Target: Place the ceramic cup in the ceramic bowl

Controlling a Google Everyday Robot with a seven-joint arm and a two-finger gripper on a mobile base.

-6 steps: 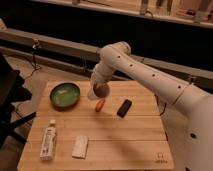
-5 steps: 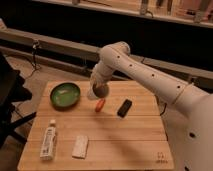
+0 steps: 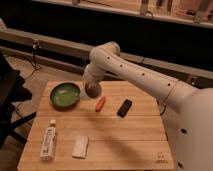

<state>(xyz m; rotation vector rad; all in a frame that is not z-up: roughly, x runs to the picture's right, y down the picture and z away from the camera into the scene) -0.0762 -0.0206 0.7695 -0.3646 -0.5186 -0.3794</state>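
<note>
The green ceramic bowl (image 3: pixel 70 100) sits on the wooden table at the back left. My gripper (image 3: pixel 93 90) hangs just right of the bowl's rim, well above the table. It is shut on the ceramic cup (image 3: pixel 93 91), a small round whitish cup whose dark inside shows at the gripper's tip. The cup is beside the bowl, not over it. The fingers are mostly hidden by the wrist and the cup.
A small orange carrot-like object (image 3: pixel 100 104) lies just right of the gripper. A black block (image 3: pixel 124 108) lies further right. A white bottle (image 3: pixel 48 142) and a white packet (image 3: pixel 80 146) lie at the front left. A dark chair stands left of the table.
My gripper has moved a little to the left with the cup, closer to the bowl. Nothing on the table has moved.
</note>
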